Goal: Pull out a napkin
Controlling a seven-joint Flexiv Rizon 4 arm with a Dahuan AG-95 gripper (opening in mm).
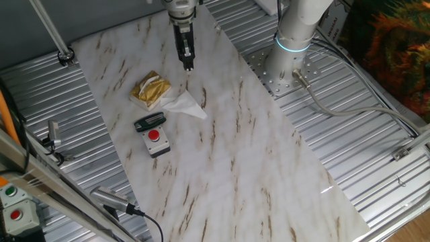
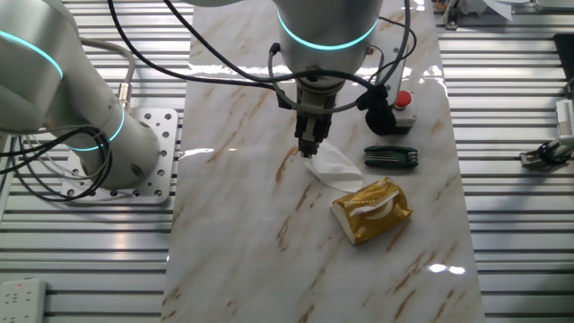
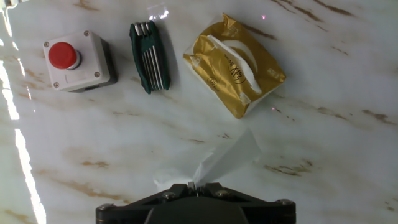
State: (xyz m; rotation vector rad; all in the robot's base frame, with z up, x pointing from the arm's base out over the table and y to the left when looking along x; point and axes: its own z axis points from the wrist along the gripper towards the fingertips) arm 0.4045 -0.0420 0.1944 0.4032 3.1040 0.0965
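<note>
The napkin (image 3: 231,155) is a creased white sheet out of the packet. Its near end is clear of my gripper (image 3: 196,185), whose jaws show in front of it in the hand view. My gripper (image 1: 188,66) hangs above the marble table, to the side of the golden tissue packet (image 1: 150,90). The whole napkin (image 1: 183,105) lies on the table beside the packet. From the other fixed view the gripper (image 2: 309,154) stands at the napkin's (image 2: 336,167) left end, and the packet (image 2: 371,210) lies apart from it, with a white tissue showing in its slot.
A green folding tool set (image 3: 149,56) and a grey box with a red button (image 3: 74,59) lie beside the packet. The robot base (image 1: 289,70) stands on the ribbed metal bench at the marble slab's edge. Cables run across the bench (image 1: 336,107).
</note>
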